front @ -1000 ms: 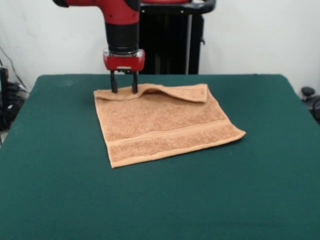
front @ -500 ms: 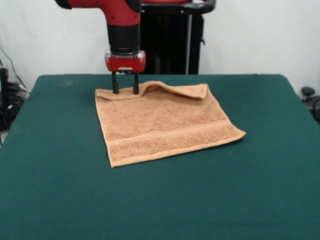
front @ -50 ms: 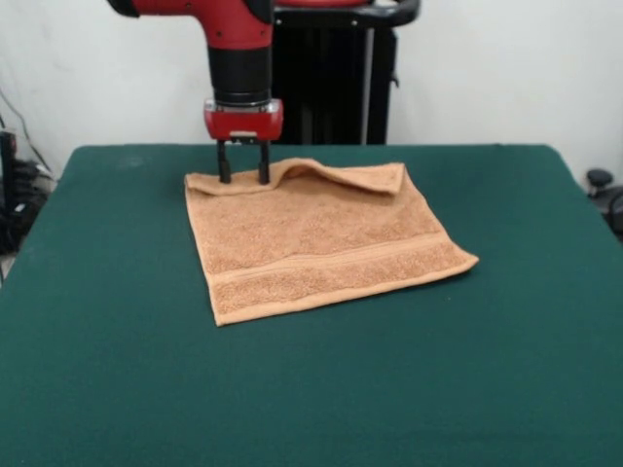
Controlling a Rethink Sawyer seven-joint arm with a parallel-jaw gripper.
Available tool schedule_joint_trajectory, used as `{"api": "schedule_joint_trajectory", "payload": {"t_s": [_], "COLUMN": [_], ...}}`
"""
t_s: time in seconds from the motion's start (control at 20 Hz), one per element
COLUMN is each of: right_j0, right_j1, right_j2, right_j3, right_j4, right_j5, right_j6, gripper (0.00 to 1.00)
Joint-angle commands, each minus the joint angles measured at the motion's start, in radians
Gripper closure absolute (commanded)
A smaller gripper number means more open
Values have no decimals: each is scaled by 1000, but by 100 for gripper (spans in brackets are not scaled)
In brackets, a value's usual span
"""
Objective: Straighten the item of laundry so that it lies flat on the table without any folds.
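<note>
No legible text, labels, brand marks, numbers or signs appear on any surface in the front view.

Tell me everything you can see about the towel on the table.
The towel is orange-tan terry cloth, roughly square, with a woven band near its front edge and hemmed borders. It lies mostly flat on the green table, turned slightly askew. Its far edge is folded over onto itself in a raised strip. The gripper stands upright at the far left corner, fingers spread, tips at the cloth.

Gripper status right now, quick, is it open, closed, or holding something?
Gripper: open, fingers apart, tips down at the towel's far folded edge, not gripping it.
</note>
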Motion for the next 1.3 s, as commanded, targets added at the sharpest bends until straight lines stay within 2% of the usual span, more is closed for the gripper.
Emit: {"api": "schedule_joint_trajectory", "payload": {"t_s": [0.05,0.35,0.95,1.3], "right_j0": [47,40,-68,-54], "right_j1": [16,-39,-238,-232], "right_j2": [27,26,147,147], "right_j3": [-2,39,174,158], "right_j4": [-18,-18,24,22], "right_j5": [15,21,207,209], "right_j6": [64,67,1,22], "gripper": [0,0,0,0]}}
